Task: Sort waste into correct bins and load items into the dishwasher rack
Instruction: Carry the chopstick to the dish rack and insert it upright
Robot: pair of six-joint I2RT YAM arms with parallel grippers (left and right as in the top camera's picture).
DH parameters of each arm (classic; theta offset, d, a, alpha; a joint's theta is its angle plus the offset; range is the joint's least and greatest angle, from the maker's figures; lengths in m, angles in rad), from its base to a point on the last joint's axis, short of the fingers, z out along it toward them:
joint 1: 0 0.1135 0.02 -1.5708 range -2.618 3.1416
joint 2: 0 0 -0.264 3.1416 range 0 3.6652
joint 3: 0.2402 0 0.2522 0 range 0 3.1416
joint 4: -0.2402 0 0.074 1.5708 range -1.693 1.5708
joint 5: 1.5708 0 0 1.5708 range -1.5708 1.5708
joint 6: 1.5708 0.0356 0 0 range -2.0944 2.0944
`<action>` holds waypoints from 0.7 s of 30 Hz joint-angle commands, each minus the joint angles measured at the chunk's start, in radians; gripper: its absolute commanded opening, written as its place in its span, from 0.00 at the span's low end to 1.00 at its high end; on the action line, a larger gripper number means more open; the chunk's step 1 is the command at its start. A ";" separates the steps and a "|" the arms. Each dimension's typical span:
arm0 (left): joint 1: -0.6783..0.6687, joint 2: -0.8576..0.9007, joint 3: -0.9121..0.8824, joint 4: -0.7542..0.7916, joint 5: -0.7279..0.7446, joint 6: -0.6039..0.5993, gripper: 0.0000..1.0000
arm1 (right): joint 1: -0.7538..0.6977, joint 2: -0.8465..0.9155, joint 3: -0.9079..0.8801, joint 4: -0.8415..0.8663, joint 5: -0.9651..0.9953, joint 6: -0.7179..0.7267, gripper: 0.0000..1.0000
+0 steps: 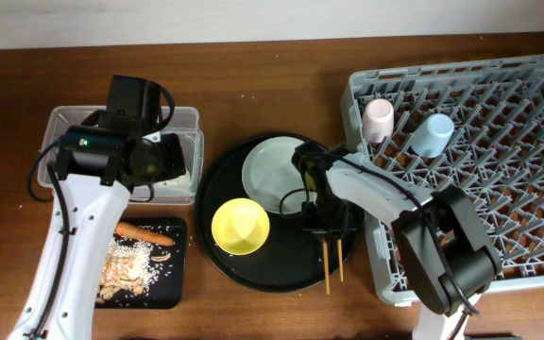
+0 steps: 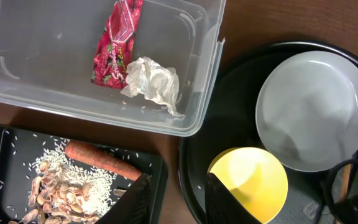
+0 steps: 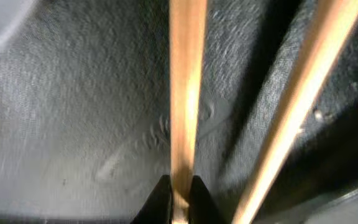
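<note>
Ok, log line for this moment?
right gripper: shut on chopstick | left gripper: open, empty | pink cup, blue cup: in dishwasher rack

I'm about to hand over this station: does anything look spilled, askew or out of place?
Rice is scattered across the black cutting board. The two chopsticks poke out past the round tray's rim, and the right gripper is pinching only one of them. The other lies loose alongside.
</note>
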 commanded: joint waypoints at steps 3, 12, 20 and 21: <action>0.005 -0.010 -0.010 -0.010 -0.008 -0.010 0.99 | -0.001 -0.041 0.235 -0.215 -0.009 -0.144 0.04; 0.005 -0.010 -0.010 -0.016 -0.008 -0.010 0.99 | -0.276 -0.126 0.457 -0.450 0.280 -0.433 0.04; 0.005 -0.010 -0.010 -0.016 -0.008 -0.010 0.99 | -0.492 -0.109 0.452 -0.264 0.283 -0.636 0.04; 0.005 -0.010 -0.010 -0.016 -0.008 -0.010 0.99 | -0.501 -0.101 0.451 -0.257 0.286 -0.680 0.04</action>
